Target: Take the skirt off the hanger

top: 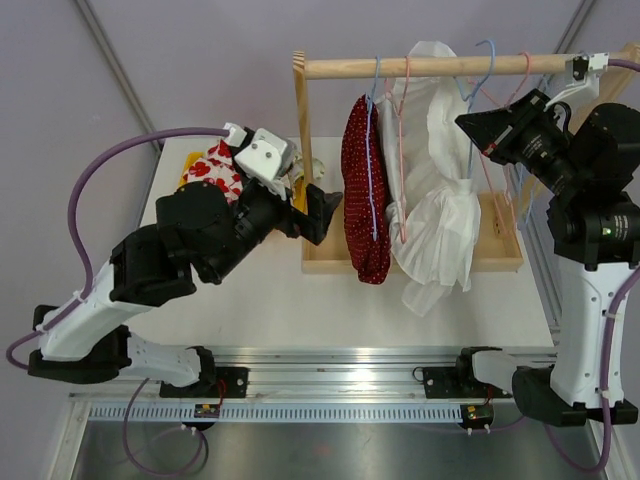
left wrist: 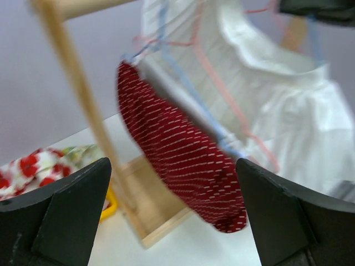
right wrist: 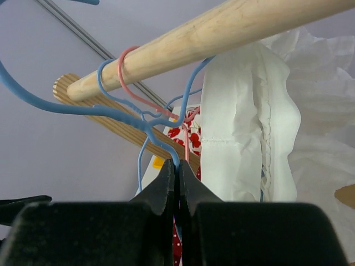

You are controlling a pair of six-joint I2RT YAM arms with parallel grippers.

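Right gripper (right wrist: 177,166) is clamped shut on the thin wire of a blue hanger (right wrist: 127,113), just under the wooden rod (top: 440,66) where its hook sits beside a pink one. A white garment (top: 440,210) hangs close beside the gripper. Left gripper (top: 325,210) is spread wide and empty, aimed at the red skirt (top: 365,190), which shows between its fingers in the left wrist view without touching them. The skirt hangs from another blue hanger at the rod's left end. Its long axis is vertical, hem pointing down to the rack base (top: 330,262).
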